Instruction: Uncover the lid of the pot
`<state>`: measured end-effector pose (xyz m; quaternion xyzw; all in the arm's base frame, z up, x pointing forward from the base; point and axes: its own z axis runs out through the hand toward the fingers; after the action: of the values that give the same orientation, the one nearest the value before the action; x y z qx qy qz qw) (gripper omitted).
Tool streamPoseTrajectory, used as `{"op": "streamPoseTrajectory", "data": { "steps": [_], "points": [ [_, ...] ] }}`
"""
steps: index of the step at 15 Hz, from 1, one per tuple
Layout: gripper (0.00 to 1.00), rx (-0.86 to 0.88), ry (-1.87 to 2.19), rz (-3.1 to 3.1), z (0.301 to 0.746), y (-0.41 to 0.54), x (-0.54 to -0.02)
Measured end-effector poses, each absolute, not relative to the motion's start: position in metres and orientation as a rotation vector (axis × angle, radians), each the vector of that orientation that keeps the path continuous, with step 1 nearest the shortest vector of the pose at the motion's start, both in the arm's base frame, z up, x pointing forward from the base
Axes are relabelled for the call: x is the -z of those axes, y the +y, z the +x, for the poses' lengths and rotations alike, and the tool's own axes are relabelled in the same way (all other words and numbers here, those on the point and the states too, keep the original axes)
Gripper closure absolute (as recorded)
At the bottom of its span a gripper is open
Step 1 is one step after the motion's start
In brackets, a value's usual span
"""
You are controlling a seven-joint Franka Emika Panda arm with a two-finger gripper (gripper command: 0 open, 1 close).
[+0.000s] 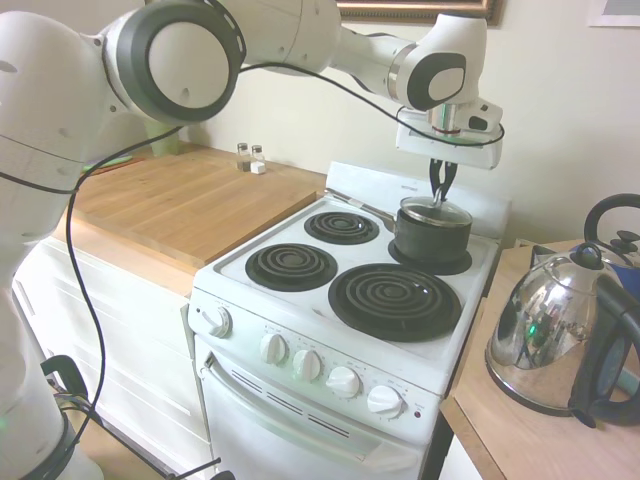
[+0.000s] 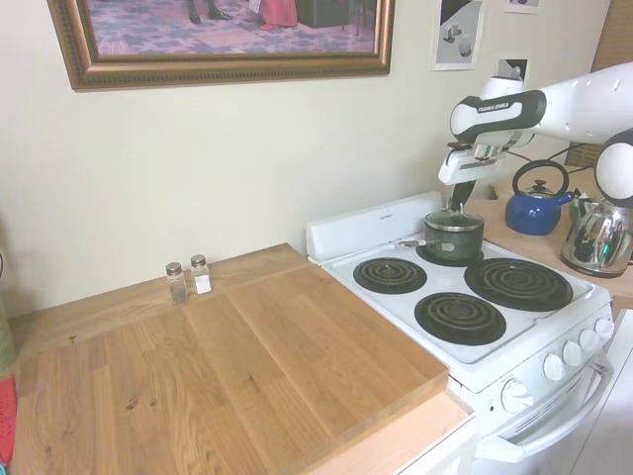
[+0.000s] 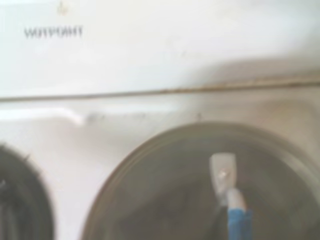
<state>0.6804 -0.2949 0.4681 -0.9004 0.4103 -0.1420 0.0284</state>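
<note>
The dark pot (image 1: 430, 242) stands on the stove's back right burner, its thin metal handle (image 1: 360, 207) pointing along the back panel. The glass lid (image 1: 456, 214) rests flat on it, also visible from the other side as lid (image 2: 443, 221) on pot (image 2: 455, 241). My gripper (image 1: 441, 198) points straight down over the lid's centre, fingertips pinched together on the small knob; the second exterior view shows the gripper (image 2: 458, 206) at the same spot. The wrist view shows the lid (image 3: 160, 195) close up with its knob (image 3: 222, 170).
Three bare coil burners (image 1: 395, 300) lie around the pot. A shiny steel kettle (image 1: 545, 340) and a blue kettle (image 2: 534, 210) sit on the counter to one side. Two shakers (image 2: 188, 279) stand at the back of the wooden counter (image 1: 190, 200). The stove's back panel (image 3: 150, 50) is just behind the pot.
</note>
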Motion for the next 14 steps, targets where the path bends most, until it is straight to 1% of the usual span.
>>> {"op": "streamPoseTrajectory", "data": {
  "steps": [1, 4, 9, 11, 14],
  "points": [
    [1.0, 0.492, 1.259, -2.797, 0.675, -0.29, -0.479],
    [1.0, 0.574, 1.215, -2.847, 0.653, -0.247, -0.522],
    [1.0, 0.695, 1.118, -2.978, 0.607, -0.11, -0.579],
    [1.0, 0.732, 1.105, -3.031, 0.578, -0.041, -0.583],
    [1.0, 0.741, 1.099, -3.124, 0.541, 0.061, -0.548]
  ]
}}
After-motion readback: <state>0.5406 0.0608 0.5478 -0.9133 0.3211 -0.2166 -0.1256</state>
